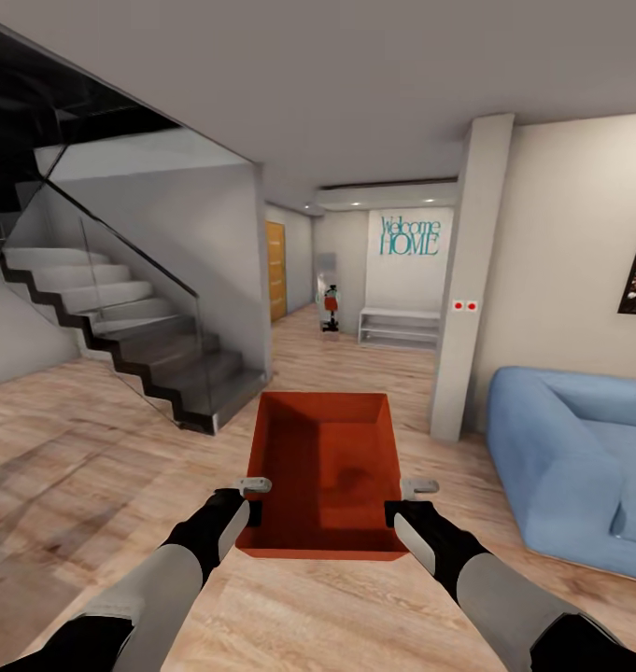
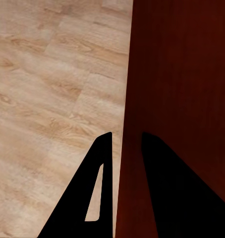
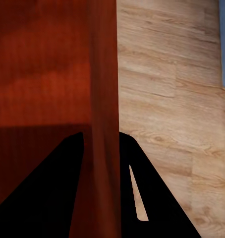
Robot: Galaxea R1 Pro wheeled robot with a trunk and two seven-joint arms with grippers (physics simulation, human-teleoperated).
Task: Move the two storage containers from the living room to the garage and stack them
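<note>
At far left, a staircase (image 1: 121, 317) with a glass balustrade climbs away, well clear of both arms. The left gripper (image 1: 247, 509) is clamped on the left long wall of the orange-red storage container (image 1: 325, 476); in the left wrist view one finger (image 2: 90, 193) sits outside the wall and the other inside, the wall pinched between them. The bin hangs between the two sets of jaws above the light wood plank floor (image 1: 93, 448) of the living room, its long axis running straight ahead from the robot toward the hallway with the "Welcome HOME" lettering (image 1: 410, 236). The right gripper (image 1: 403, 509) straddles and clamps the opposite long wall the same way. Both arms are equally near, one on each side wall. A blue sofa (image 1: 570, 467) lies just beyond the right jaws. My judgement: carrying forward depends on keeping this even two-sided hold.
</note>
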